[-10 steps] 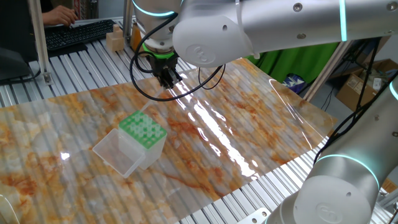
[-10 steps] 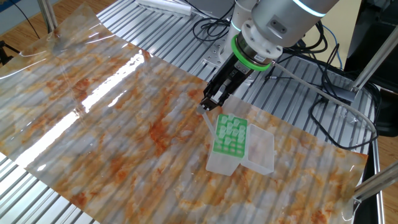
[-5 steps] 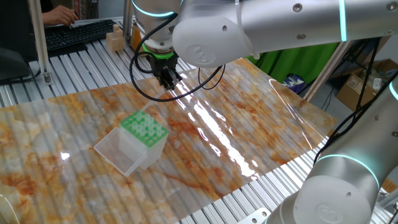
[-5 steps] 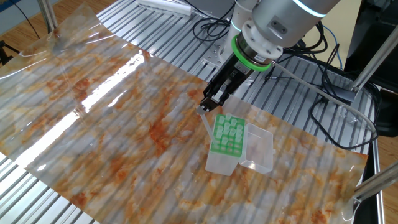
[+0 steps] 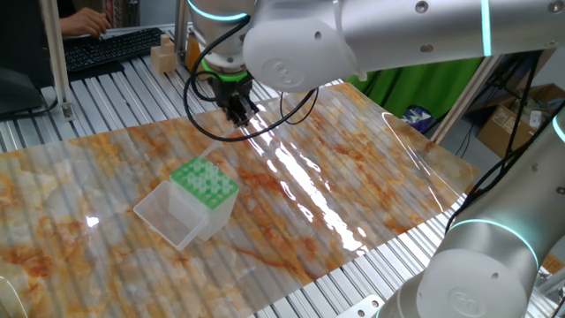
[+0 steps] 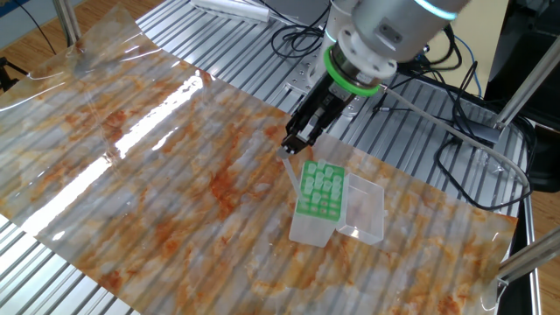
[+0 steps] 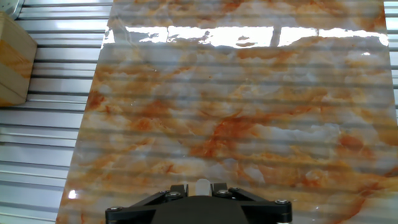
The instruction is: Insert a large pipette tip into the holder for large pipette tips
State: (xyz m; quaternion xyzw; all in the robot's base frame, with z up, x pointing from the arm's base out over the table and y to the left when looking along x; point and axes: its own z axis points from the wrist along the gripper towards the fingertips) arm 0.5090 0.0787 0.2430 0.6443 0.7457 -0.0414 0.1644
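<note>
While the end effector point(image 6: 296, 142) hovers narrow, gripping the large pipette tip point(image 6: 290, 167), the holder for large pipette tips point(image 6: 320, 194) sits just below-right on the glossy marble-patterned sheet point(image 6: 157, 157) over the slatted worktop point(image 6: 52, 262); cables point(image 6: 455, 149) lie behind.

The fingers point(image 6: 292, 144) hang above the desk point(image 6: 157, 166). The large pipette tip point(image 6: 290, 170) runs down from the fingers to the holder for large pipette tips point(image 6: 319, 199), which stands on the desk just below and beside them, its lid point(image 6: 364, 210) open on the far side.
</note>
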